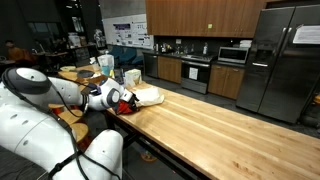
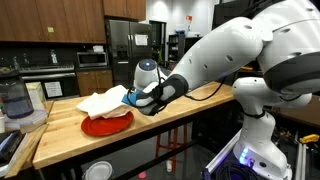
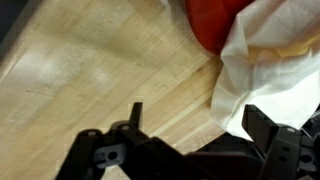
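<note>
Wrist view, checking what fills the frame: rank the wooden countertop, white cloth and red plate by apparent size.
1. wooden countertop
2. white cloth
3. red plate, partly covered by the cloth and cropped

Table (image 3: 90, 70): pale wood planks, smooth, faint satin sheen. Red plate (image 3: 205, 20): smooth, slightly glossy, plastic-like. White towel (image 3: 270, 70): matt, soft creases; cloth or paper not resolvable. End effector (image 3: 195, 120): black, matt, hard. Arm shell (image 2: 230, 50): white, glossy plastic.
</note>
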Tool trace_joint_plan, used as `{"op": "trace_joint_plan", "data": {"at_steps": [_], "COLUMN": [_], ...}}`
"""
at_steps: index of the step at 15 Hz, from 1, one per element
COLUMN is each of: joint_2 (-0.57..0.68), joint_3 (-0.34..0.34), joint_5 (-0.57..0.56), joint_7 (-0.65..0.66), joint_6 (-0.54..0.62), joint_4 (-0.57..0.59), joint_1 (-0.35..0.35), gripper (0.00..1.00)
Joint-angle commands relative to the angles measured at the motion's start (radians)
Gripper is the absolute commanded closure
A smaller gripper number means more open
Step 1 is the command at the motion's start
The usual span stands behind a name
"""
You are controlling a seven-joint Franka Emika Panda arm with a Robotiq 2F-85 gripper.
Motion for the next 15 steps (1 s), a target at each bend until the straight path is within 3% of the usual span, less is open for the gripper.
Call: {"op": "trace_joint_plan", "data": {"at_steps": [1, 5, 11, 15], "joint_2": [-0.075, -0.121, -0.263, -0.347], "joint_3": [0.002, 0.033, 0.133, 0.179], "joint_5": [-0.078, -0.159, -0.272, -0.338], "joint_7": [0.054, 0.084, 0.093, 0.068], "joint_6": [-0.055, -0.107, -0.180, -0.052], "joint_4": [0.015, 0.036, 0.083, 0.065], "joint_1": [-0.022, -0.044, -0.121, -0.152], "gripper": [0.00, 0.00, 0.00, 0.00]}}
